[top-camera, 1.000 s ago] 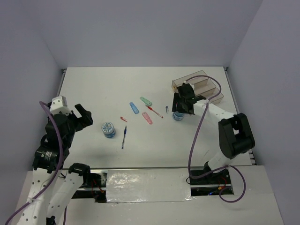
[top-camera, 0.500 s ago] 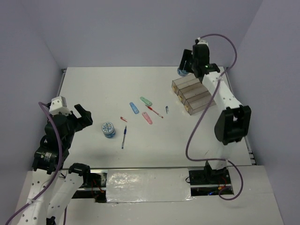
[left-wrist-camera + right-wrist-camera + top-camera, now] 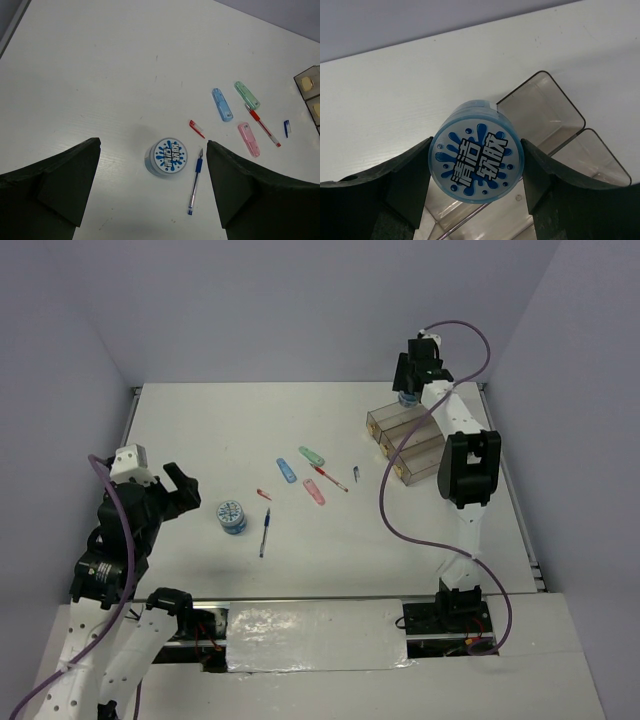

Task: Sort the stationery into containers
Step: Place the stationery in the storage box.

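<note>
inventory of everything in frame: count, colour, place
tub of cleaning gel: 1, blue-and-white, on table, left of centre
held tub of cleaning gel: 1, blue-and-white, in right jaws above the bins
blue pen: 1, blue, right of loose tub
red pen: 1, red, centre
blue flat piece: 1, blue, centre
green flat piece: 1, green, beyond blue one
pink flat piece: 1, pink, beside red pen
red bit: 1, red, left of pink piece
blue cap: 1, blue, right of red pen
bins: 3, clear brown, joined, far right
left arm: 1, white-black, near left, jaws open
right arm: 1, white-black, reaching over bins
</note>
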`<control>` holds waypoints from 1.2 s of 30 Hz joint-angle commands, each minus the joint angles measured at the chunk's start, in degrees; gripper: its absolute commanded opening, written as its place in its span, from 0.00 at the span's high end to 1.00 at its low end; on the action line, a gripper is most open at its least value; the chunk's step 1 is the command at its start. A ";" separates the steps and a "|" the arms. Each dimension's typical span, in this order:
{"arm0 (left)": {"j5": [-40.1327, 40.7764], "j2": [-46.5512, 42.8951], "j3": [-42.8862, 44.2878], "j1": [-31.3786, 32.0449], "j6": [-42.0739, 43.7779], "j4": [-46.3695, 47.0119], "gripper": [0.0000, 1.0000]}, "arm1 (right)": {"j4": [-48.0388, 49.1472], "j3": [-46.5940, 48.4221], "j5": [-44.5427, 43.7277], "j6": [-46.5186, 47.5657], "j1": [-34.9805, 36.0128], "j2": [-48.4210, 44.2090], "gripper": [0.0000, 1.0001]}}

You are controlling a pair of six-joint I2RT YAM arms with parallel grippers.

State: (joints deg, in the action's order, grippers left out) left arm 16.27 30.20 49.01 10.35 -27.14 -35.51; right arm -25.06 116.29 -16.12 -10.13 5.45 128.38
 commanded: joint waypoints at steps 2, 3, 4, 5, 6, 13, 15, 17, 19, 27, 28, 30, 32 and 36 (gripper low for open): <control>-0.89 -0.66 0.03 0.37 0.94 2.64 0.01 | 6.77 1.58 -1.20 1.60 -1.23 -2.95 1.00; -0.98 -0.75 0.03 0.46 0.94 2.72 0.01 | 7.39 0.27 -1.11 1.87 -1.41 -3.65 1.00; -1.07 -0.66 0.03 0.46 0.94 2.72 0.01 | 7.39 -0.01 -0.93 1.96 -1.67 -3.75 1.00; -1.07 -0.66 0.03 0.55 0.94 2.72 0.01 | 7.31 -0.27 -1.02 1.96 -2.02 -3.66 1.00; -1.07 -0.75 0.03 0.55 0.94 2.72 0.01 | 7.04 -0.45 -1.02 1.96 -2.20 -3.49 1.00; -0.98 -0.75 0.03 1.25 1.03 2.64 0.01 | 4.14 0.34 1.36 -0.06 -4.31 -1.46 1.00; -0.89 -0.84 -0.06 1.25 0.86 2.64 0.01 | 4.32 -0.19 1.09 -0.06 -4.49 -1.64 1.00; -0.89 -0.93 0.03 1.25 0.94 2.55 0.01 | 3.88 0.42 1.35 -0.33 -4.49 -1.29 1.00; -0.89 -1.10 -0.06 1.34 0.86 2.63 0.01 | 3.09 1.48 1.44 -0.50 -4.49 -0.15 0.94; -0.72 -1.02 -0.15 1.78 0.94 2.55 0.01 | 0.71 4.65 2.23 -1.20 -4.57 2.23 0.87; -0.72 -0.93 -0.06 1.69 0.94 2.55 0.01 | 0.63 4.39 2.15 -1.38 -4.66 2.05 0.87; -0.63 -1.10 -0.15 1.78 0.86 2.55 0.01 | 0.54 3.95 2.14 -1.82 -4.66 1.36 0.76; -0.63 -1.10 -0.15 1.78 0.86 2.46 0.01 | 0.80 2.72 1.88 -2.17 -4.57 0.56 0.60; -0.63 -1.19 -0.15 1.78 0.94 2.55 0.01 | 1.41 0.44 3.11 -2.44 -4.49 -1.90 0.35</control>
State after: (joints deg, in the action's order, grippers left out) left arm 16.08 29.74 48.97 11.84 -27.09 -35.51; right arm -25.71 117.34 -13.89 -11.73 0.62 130.96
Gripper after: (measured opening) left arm 0.993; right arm 0.723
